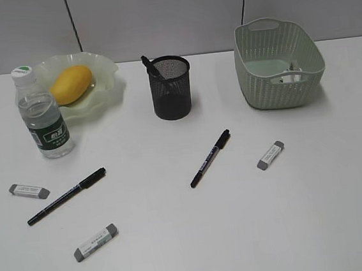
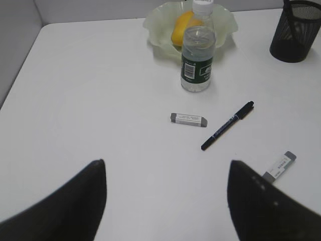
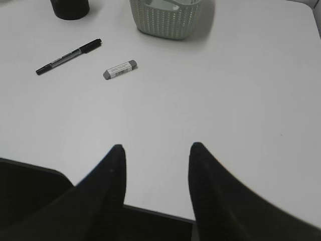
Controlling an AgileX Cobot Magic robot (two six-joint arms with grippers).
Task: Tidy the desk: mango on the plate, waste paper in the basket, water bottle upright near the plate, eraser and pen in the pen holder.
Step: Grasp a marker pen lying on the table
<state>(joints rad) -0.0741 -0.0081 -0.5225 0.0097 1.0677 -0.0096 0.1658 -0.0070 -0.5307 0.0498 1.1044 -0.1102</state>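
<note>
Mango (image 1: 71, 84) seen on plate (image 1: 105, 91); water bottle (image 1: 42, 117) upright beside it; left gripper (image 2: 165, 193) spread wide, nothing held; right gripper (image 3: 156, 173) parted, nothing held.

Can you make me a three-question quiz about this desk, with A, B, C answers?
1. Where is the mango?
A. in the basket
B. on the plate
C. in the pen holder

2. How many erasers lie on the desk?
A. one
B. five
C. three

3. How is the water bottle?
A. standing upright
B. lying on its side
C. upside down

Answers:
1. B, it sits in the ruffled green plate.
2. C, two lie at the left, one at the right.
3. A, its white cap points up.
</note>
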